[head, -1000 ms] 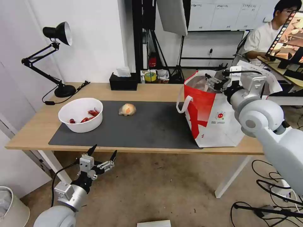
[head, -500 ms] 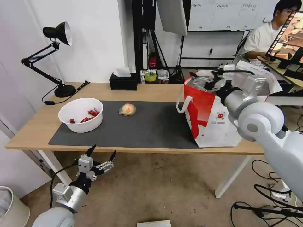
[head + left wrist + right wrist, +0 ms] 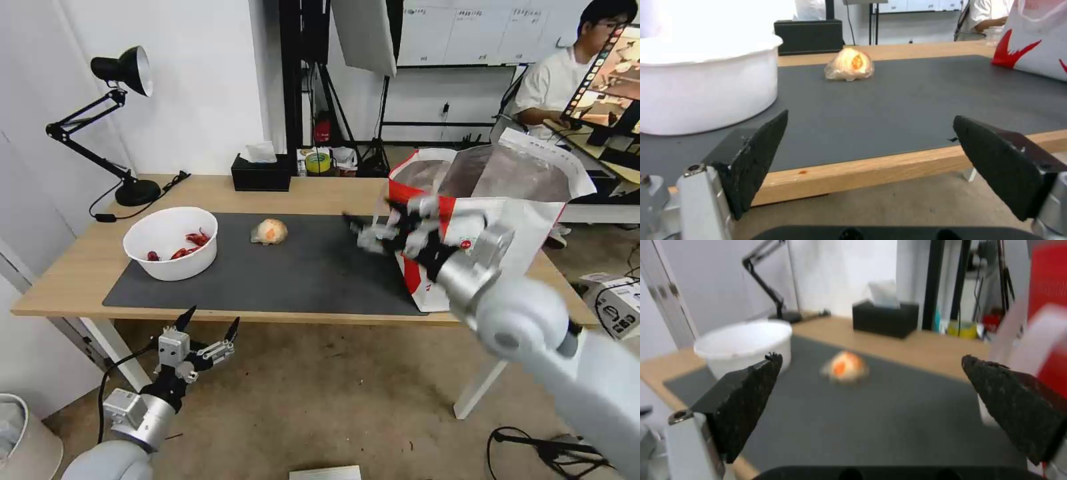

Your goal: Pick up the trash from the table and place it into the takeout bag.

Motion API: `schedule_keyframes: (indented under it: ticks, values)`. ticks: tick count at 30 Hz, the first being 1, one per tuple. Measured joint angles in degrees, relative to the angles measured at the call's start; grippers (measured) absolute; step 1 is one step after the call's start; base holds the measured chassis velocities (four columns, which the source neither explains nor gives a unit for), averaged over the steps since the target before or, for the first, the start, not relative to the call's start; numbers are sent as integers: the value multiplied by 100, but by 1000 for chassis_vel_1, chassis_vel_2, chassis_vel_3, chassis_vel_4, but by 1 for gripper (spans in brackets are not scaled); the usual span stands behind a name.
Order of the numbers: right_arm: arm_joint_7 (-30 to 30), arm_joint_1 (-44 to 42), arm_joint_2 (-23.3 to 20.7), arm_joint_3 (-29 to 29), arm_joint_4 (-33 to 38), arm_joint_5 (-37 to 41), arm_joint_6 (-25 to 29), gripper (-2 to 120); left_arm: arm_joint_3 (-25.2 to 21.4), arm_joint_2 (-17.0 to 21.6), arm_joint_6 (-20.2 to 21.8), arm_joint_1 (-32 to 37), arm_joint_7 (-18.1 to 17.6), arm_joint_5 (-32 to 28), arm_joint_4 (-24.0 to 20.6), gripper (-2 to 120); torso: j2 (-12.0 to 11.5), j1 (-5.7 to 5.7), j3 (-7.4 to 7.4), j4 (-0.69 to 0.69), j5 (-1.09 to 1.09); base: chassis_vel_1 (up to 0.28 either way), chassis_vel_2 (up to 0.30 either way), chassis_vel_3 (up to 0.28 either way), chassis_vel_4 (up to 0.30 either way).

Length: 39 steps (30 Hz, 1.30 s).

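On the left of the dark mat stands a white bowl with red shells; the left wrist view shows the bowl close by. An orange-tinted wad lies mid-mat. At the table's right end stands the takeout bag, its top open. My right gripper hovers open and empty over the mat, just left of the bag, facing the wad. In front of the table's front edge, my left gripper hangs open, looking across the mat at the wad.
A black tissue box sits at the table's back edge, and a black desk lamp stands at the back left corner. A waste bin stands on the floor at lower left. Cables lie on the floor at right.
My right gripper came out of the bag's top and swung down and left, over the mat. The left gripper rose slightly.
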Motion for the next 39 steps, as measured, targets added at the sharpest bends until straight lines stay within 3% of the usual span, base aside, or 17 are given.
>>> schedule_keyframes:
  ticks: [11,21,39]
  values:
    - [116,-1544,268,345,76,-893,352,100,34,-93,-21,-21,7,12,79,100,1,1,0,0,0,0,0,0,0]
    - [427,-2697,862,354,-124,-1836,999,100,67,-139,-37,1,14,41,83,100,0,1,0,1,-1,0,0,0,0]
    - [515,-3069,1156,341,-257,-2150,1130,100,96,-148,-124,31,39,82,157,100,0,0,0,1,-1,0,0,0,0]
